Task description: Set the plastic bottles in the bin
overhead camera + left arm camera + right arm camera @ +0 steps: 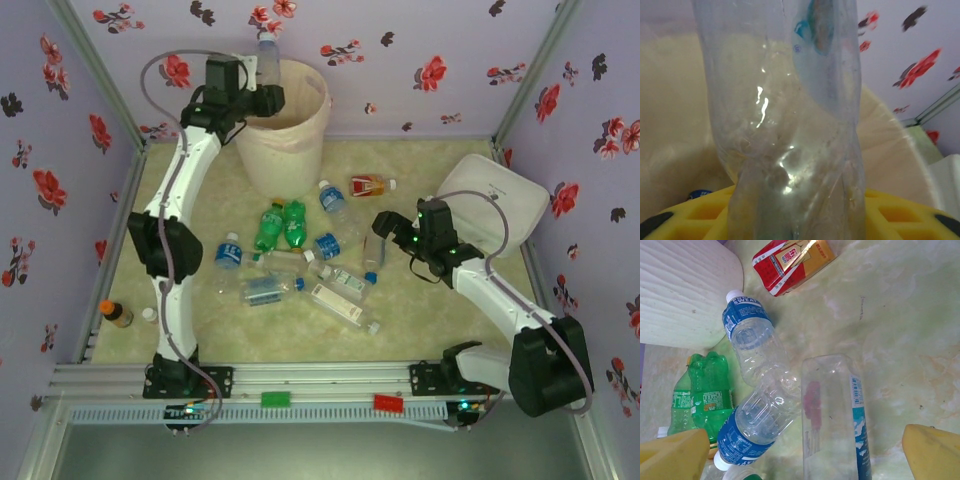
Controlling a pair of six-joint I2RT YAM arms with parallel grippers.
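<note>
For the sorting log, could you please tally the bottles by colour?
Clear bottle held in the left tool above the bin: 1
Clear bottles on the table, overlapping: about 8
Green bottles: 2
Orange-red bottle: 1
Brown bottle with orange cap: 1
Total: about 13

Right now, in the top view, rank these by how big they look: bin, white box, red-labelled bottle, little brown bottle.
1. The bin.
2. The white box; the right arm covers part of the box.
3. The red-labelled bottle.
4. The little brown bottle, slightly smaller.
</note>
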